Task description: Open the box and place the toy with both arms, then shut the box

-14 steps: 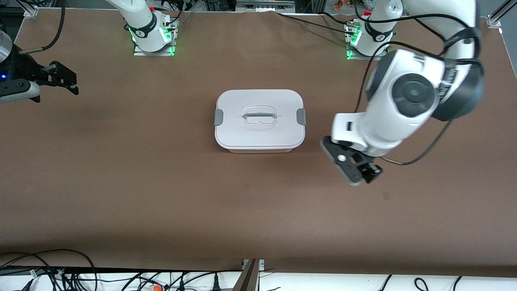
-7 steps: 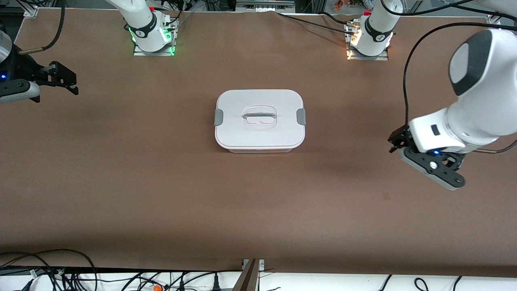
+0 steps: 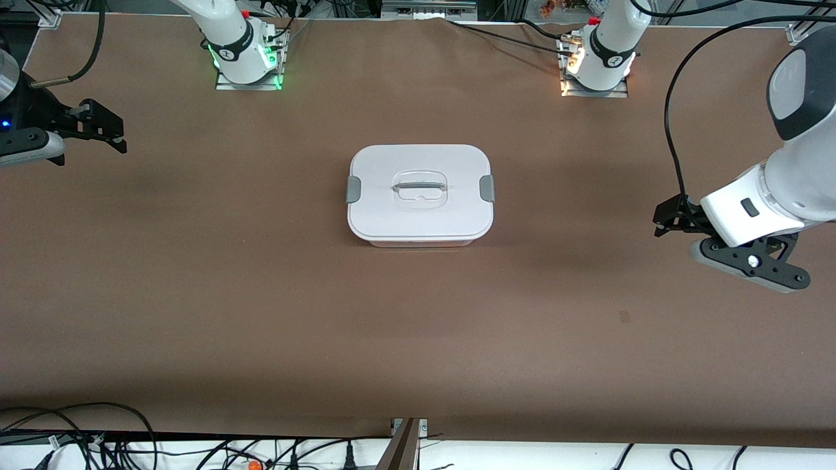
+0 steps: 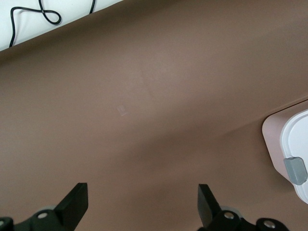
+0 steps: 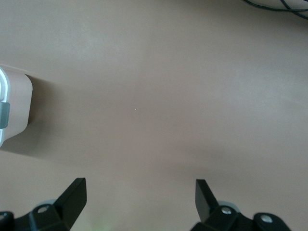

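Note:
The box [image 3: 420, 194] sits in the middle of the brown table with its white lid on and both grey side clips [image 3: 486, 188] against its ends. The toy is out of view. My left gripper [image 3: 659, 220] hangs open and empty over bare table toward the left arm's end, well apart from the box. Its wrist view shows wide-open jaws [image 4: 143, 199] and a corner of the box [image 4: 276, 144]. My right gripper [image 3: 114, 128] waits open and empty over the right arm's end. Its wrist view [image 5: 139, 197] shows the box's edge [image 5: 17, 103].
The two arm bases [image 3: 243, 55] [image 3: 597, 62] stand at the table's edge farthest from the front camera. Cables [image 3: 98, 444] and a metal bracket [image 3: 406, 444] lie below the table's nearest edge. A small mark [image 3: 624, 316] is on the table cover.
My left arm has swung away from beside the box toward the left arm's end of the table, turning its gripper. The right arm and the box have not moved.

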Motion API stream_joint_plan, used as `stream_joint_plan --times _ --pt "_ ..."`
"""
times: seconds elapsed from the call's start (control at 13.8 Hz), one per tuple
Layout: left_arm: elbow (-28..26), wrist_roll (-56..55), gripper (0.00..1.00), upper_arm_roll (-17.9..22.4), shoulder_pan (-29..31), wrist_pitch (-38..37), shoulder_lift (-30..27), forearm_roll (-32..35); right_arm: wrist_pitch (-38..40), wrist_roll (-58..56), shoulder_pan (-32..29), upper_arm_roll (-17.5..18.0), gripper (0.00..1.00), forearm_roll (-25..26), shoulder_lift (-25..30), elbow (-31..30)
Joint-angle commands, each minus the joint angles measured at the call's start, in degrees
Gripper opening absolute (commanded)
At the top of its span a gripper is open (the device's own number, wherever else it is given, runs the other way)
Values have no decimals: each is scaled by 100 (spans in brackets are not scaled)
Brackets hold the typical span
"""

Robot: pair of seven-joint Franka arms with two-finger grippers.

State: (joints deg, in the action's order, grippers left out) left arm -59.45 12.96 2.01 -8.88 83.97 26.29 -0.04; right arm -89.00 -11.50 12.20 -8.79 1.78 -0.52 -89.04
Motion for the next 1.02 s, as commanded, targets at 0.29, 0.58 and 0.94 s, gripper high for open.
stream_joint_plan --times 0.29,0.58,0.94 --pt "-338 -83 100 195 176 -205 -588 -40 85 51 -51 27 100 -81 -44 124" --pt "-1533 -469 100 186 448 23 -1432 -119 94 51 -51 -26 100 -81 -45 115" --pt "-2175 -505 100 151 571 190 -1872 -180 94 51 -51 -26 100 -81 -44 115"
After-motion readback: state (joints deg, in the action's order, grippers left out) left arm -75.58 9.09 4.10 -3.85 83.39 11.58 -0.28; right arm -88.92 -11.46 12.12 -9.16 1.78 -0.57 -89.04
